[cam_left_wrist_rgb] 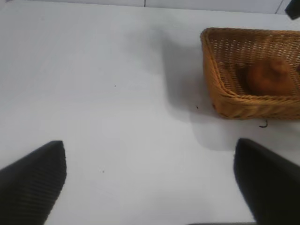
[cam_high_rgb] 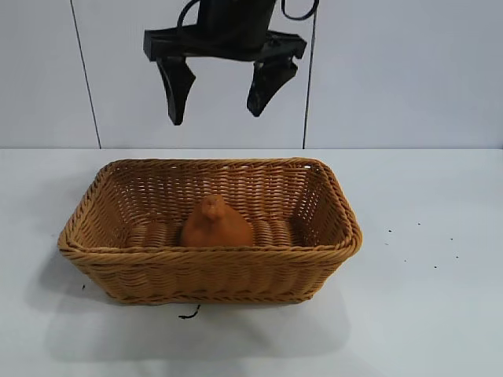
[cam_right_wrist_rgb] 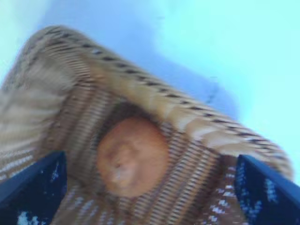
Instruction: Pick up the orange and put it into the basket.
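The orange [cam_high_rgb: 215, 224] sits on the floor of the wicker basket [cam_high_rgb: 211, 275], upright with its knobby nub on top, close to the near long wall and a little left of the middle as seen from the exterior camera. The basket stands on a white table [cam_high_rgb: 424, 314] in front of a pale panelled wall [cam_high_rgb: 393, 71].

High above the basket hangs the right gripper [cam_high_rgb: 220, 98], its two black fingers [cam_high_rgb: 177, 90] pointing down and spread wide, with nothing between them. From outside, only this arm shows; the left one is out of that view.

The right wrist camera looks steeply down into the basket: the orange [cam_right_wrist_rgb: 132, 157] lies between the two finger tips [cam_right_wrist_rgb: 33, 192], well below them, and the braided rim [cam_right_wrist_rgb: 187, 117] curves past it.

The left wrist camera gives what the others miss: the left gripper [cam_left_wrist_rgb: 150, 187] is parked low over bare table, jaws wide apart and empty, well away from the basket [cam_left_wrist_rgb: 225, 93]. A small dark scrap [cam_left_wrist_rgb: 264, 124] lies on the table by the basket's base.
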You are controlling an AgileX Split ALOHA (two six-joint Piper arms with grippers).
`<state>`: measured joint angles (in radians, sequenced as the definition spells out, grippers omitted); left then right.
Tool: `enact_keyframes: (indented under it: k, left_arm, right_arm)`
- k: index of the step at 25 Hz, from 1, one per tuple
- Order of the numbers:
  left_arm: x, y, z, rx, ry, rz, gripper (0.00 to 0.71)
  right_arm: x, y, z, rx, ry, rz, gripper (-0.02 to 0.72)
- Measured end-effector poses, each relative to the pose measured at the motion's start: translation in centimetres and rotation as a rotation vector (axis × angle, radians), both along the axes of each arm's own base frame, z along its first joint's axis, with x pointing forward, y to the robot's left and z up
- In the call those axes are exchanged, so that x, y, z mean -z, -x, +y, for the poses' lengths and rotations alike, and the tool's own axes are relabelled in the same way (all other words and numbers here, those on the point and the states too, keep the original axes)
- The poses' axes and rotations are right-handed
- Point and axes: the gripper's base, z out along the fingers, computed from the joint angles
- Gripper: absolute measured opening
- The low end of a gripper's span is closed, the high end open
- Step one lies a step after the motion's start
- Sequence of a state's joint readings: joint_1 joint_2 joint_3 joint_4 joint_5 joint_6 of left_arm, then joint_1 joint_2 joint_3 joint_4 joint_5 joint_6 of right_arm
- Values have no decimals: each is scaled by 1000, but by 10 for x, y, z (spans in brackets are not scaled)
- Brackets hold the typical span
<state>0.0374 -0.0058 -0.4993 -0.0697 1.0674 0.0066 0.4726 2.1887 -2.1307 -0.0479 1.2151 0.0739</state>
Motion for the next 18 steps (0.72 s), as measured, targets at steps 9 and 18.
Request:
enact_keyframes:
  k: [9, 18]
  left_arm:
    - [0, 0, 0, 0, 0, 0, 697]
    - [0, 0, 0, 0, 1, 0, 697]
  right_arm:
    - [0, -45, -138, 301, 22, -6, 661]
    - [0, -50, -220, 475, 11, 0, 661]
